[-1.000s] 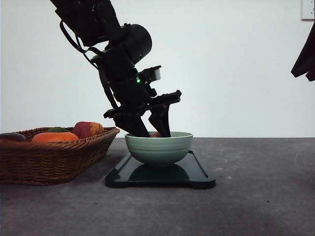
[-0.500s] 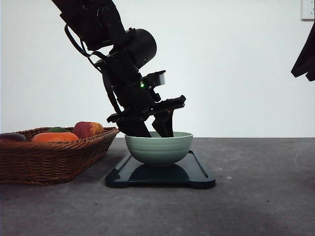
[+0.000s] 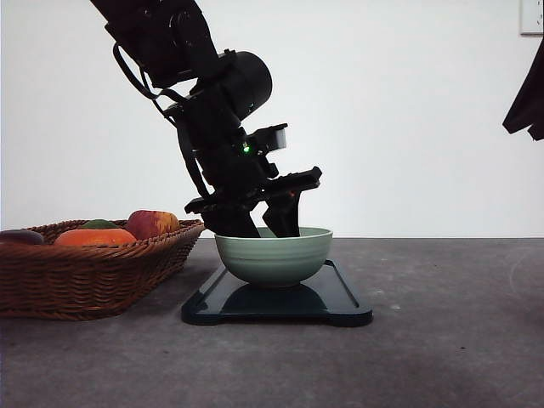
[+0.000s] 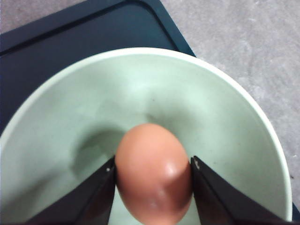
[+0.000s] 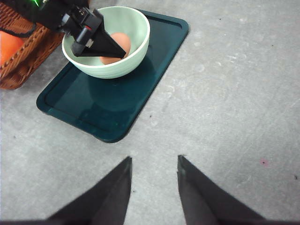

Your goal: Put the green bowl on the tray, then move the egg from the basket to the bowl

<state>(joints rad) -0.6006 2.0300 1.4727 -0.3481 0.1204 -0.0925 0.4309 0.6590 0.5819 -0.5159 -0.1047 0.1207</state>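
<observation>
The green bowl [image 3: 274, 257] stands on the dark tray [image 3: 340, 302] at mid-table. My left gripper [image 3: 265, 225] reaches down into the bowl, its fingertips hidden below the rim in the front view. In the left wrist view the pinkish-tan egg [image 4: 153, 173] sits between the two black fingers [image 4: 93, 197], which touch it on both sides, low inside the bowl [image 4: 225, 117]. The right wrist view shows the egg [image 5: 119, 47] in the bowl [image 5: 131, 28] on the tray [image 5: 117, 108]. My right gripper [image 5: 153, 158] hangs open above bare table, well to the right of the tray.
The wicker basket [image 3: 93, 272] stands left of the tray, holding a red-yellow apple [image 3: 151, 223], an orange fruit [image 3: 95, 237] and other produce. Grey tabletop [image 3: 442, 323] stretches to the right of the tray. A white wall closes the back.
My left gripper has shifted slightly right and down into the bowl. The egg, which showed just above the rim a second ago, now sits below it in the front view.
</observation>
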